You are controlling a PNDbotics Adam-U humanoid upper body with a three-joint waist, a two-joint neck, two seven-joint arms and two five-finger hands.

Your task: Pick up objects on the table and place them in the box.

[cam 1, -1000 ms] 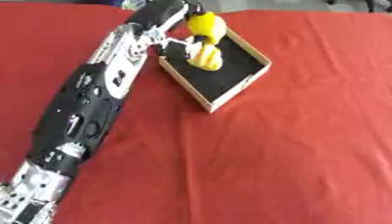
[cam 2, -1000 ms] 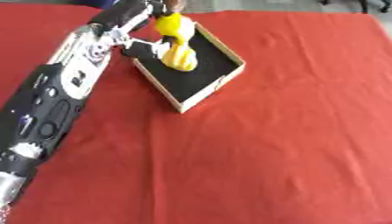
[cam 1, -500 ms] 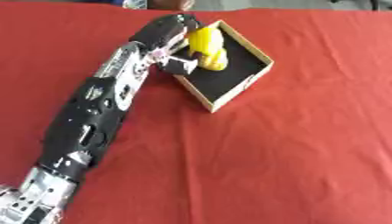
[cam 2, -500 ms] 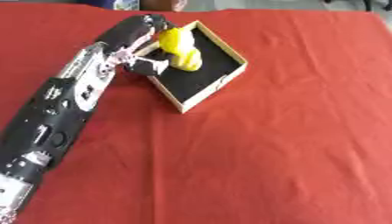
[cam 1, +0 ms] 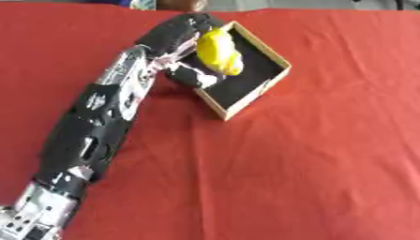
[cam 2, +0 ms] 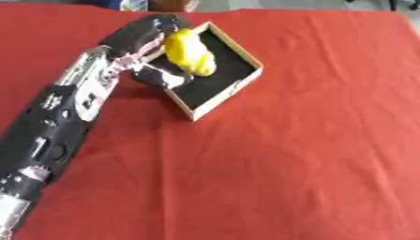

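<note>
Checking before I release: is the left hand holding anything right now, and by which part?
The left hand holds the yellow object over the box, fingers curled round its left side. Exact contact points cannot be told.

The tablecloth (cam 1: 311, 159) is showing a plain, even red with no pattern, spreading all round the box. The box (cam 1: 277, 77) is showing pale tan walls and a flat black inside. At the box's far-left part, a yellow object (cam 1: 218, 52) is glowing bright yellow, slightly darker at its lower edge. The left hand (cam 1: 190, 74), at the box's left wall, is showing black with whitish, silvery patches. The left arm (cam 1: 98, 126), running away from the box toward the lower left, is showing mostly glossy black, with silver joints and small white marks, turning pale grey and white at its far end.
</note>
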